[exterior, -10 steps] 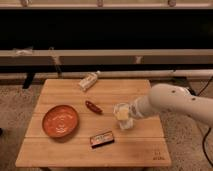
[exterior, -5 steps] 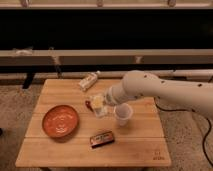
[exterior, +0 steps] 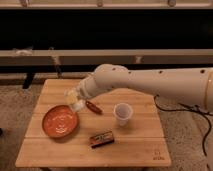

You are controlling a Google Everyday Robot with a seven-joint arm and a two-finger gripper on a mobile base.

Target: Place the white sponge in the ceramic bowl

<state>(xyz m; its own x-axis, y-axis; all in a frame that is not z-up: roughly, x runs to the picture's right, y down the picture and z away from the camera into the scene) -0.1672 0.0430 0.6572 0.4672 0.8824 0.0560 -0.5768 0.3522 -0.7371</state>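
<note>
So in about a second the arm (exterior: 150, 85) has swung right across the worktop (exterior: 136, 146), from over by the white cup (exterior: 123, 113) to the left side. The end effector (exterior: 73, 98) is now sitting just at the upper right edge of the ceramic bowl (exterior: 59, 123). It looks clamped on the white sponge (exterior: 75, 102), a pale lump tucked under the wrist. The sponge has travelled along with it the whole way, so I'm fairly confident it's gripped and not just lying there. The cup, which the arm was covering a moment ago, is out in the open and upright, and it doesn't seem to have been knocked. The little reddish thing (exterior: 93, 107) and the dark packet (exterior: 102, 138) haven't budged either. For the task, I'd say the carry is basically done and what's left is the drop. The sponge is over the rim rather than the middle of the bowl, so I reckon it wants a touch more travel to the left and down before letting go. Otherwise it could land on the edge and tumble onto the wood.
</note>
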